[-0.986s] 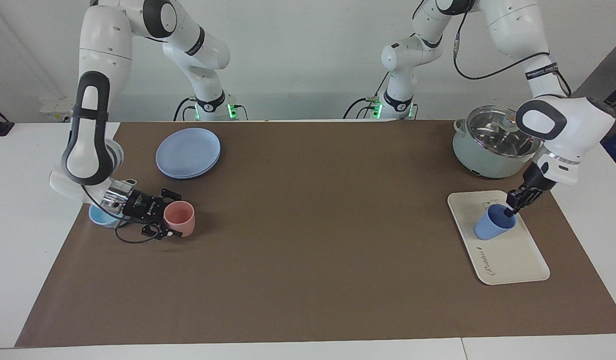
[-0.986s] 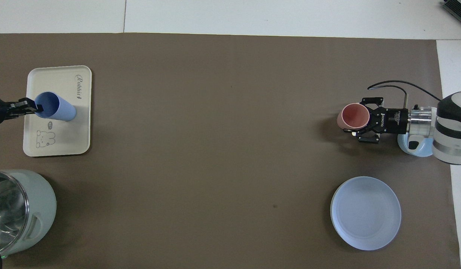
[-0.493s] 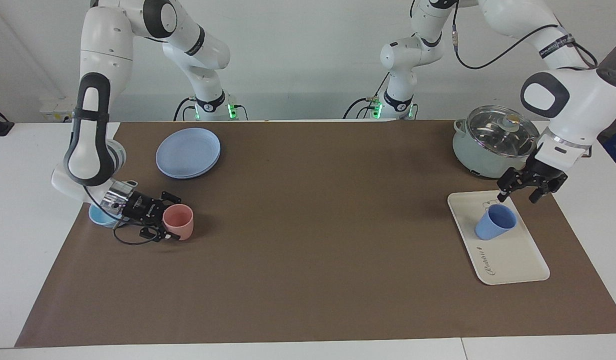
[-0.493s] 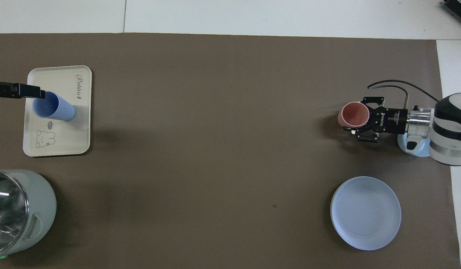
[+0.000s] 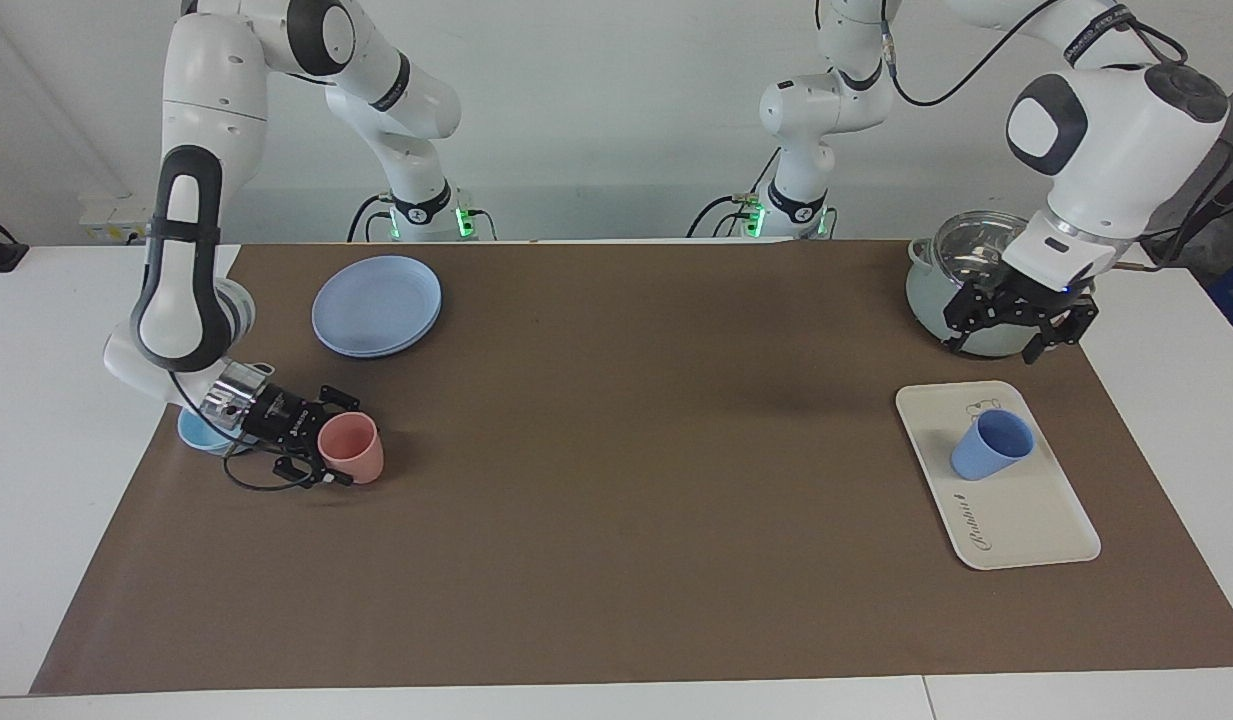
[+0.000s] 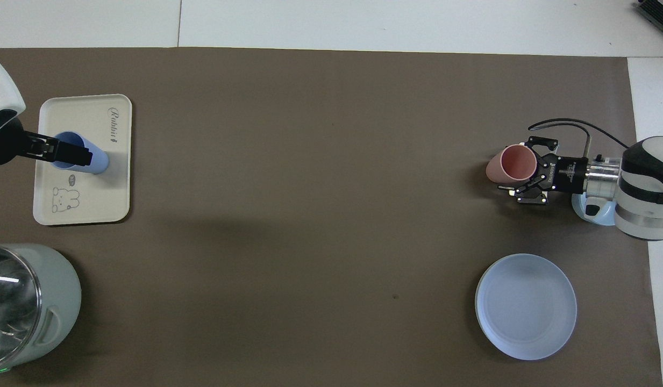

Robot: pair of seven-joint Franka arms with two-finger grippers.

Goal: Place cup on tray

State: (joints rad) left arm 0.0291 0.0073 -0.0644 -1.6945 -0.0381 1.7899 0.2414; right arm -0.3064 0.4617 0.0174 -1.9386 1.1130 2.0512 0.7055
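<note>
While the blue cup stands upright on the tray, no hand touches it. The tray is cream-white with dark script and a small bear drawing, and it lies on the brown mat at the left arm's end of the counter. The cup sits on the half of the tray that is nearer to the robots, close to the bear drawing.

The left hand is raised in the air, over the tray, next to which stands a grey-green pot with a glass lid. Its fingers are spread apart and they hold nothing. In the overhead view this hand covers part of the cup, but the facing view shows it clearly above and apart from the cup.

Compared with the tray, the other things, apart from the pot, are all toward the right arm's end of the counter. There a pink cup stands upright between the fingers of the right hand, on the mat. Whether these fingers grip the pink cup or only stand around it, one cannot tell. A light-blue bowl lies just beside the right wrist, and a round blue plate lies nearer to the robots than the pink cup.
</note>
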